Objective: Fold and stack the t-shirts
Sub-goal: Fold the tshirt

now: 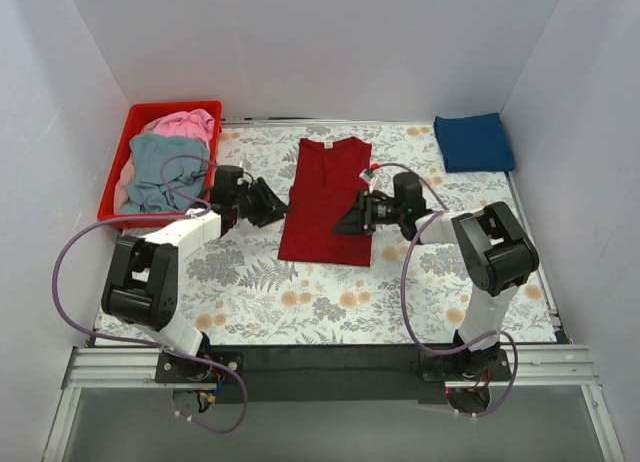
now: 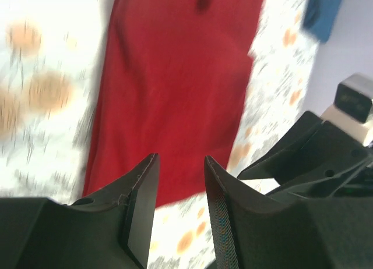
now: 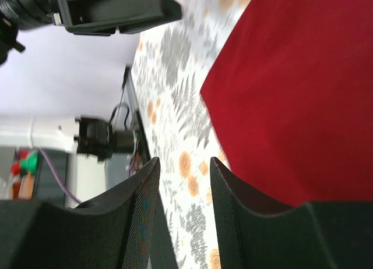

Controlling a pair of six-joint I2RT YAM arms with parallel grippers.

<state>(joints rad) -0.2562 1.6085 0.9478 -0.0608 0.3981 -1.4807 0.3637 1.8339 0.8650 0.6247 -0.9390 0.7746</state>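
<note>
**A:** Where is the dark red t-shirt (image 1: 325, 197) for you?

**B:** In the middle of the top view, flat on the flowered tablecloth (image 1: 300, 292). It is narrowed to a long strip with the collar toward the top. I judge you are set up for the crosswise fold.

**A:** Where are your grippers?

**B:** Your left gripper (image 1: 272, 204) sits just off the strip's left edge, and your right gripper (image 1: 345, 220) hovers over its lower half. Each has its jaws parted with nothing between them.

**A:** And the others?

**B:** The navy t-shirt (image 1: 474, 142) lies folded in the upper right, probably as the base of the stack. The pink t-shirt (image 1: 188, 123) and the grey-blue t-shirt (image 1: 155, 167) are bunched in the red basket (image 1: 170, 105) in the upper left, unfolded.
</note>
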